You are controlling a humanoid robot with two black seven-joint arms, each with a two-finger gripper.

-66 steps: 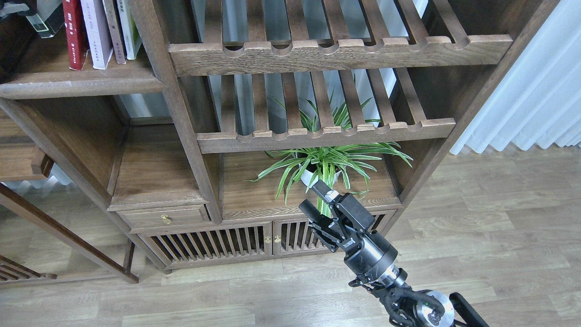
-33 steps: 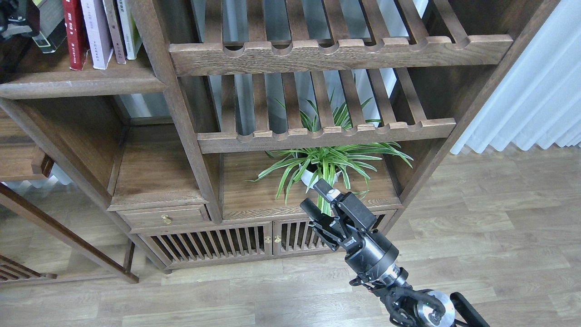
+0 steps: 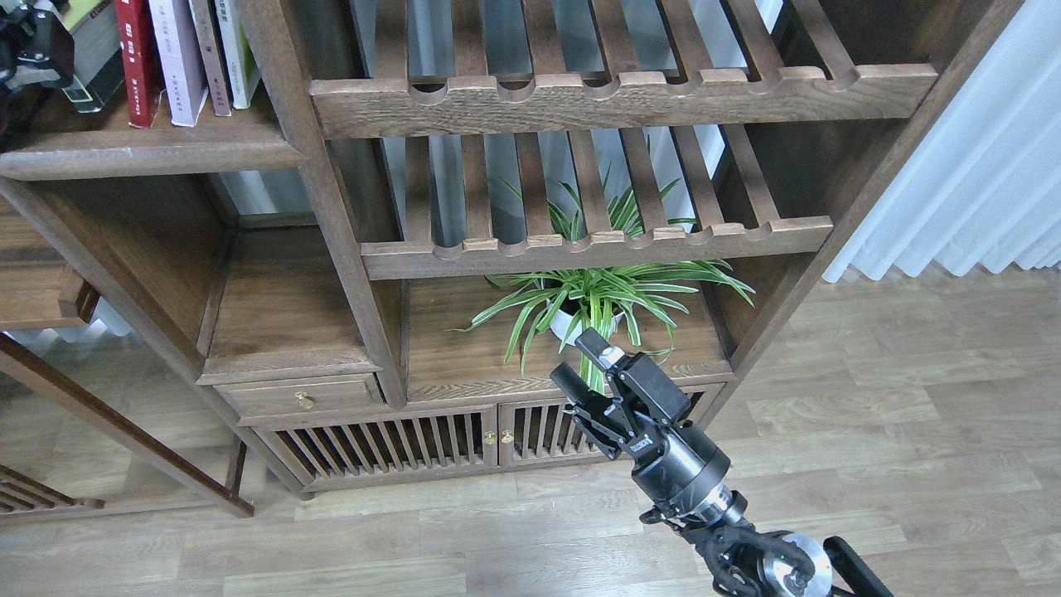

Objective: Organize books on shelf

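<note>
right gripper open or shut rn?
Open. The right gripper shows its two black fingers apart with a clear gap and nothing between them, in front of the green spider plant.

Dark-brown shelf (image 3: 149, 149) at far left, carrying upright books: black book (image 3: 89, 62), red paperback (image 3: 139, 62), lavender-white paperback (image 3: 178, 62), then two thin books (image 3: 225, 54) at right.

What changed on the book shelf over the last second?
The left gripper moved a little at the top left corner against the black book, which now stands more upright. The red book, the lavender book and the right gripper kept their places.
</note>
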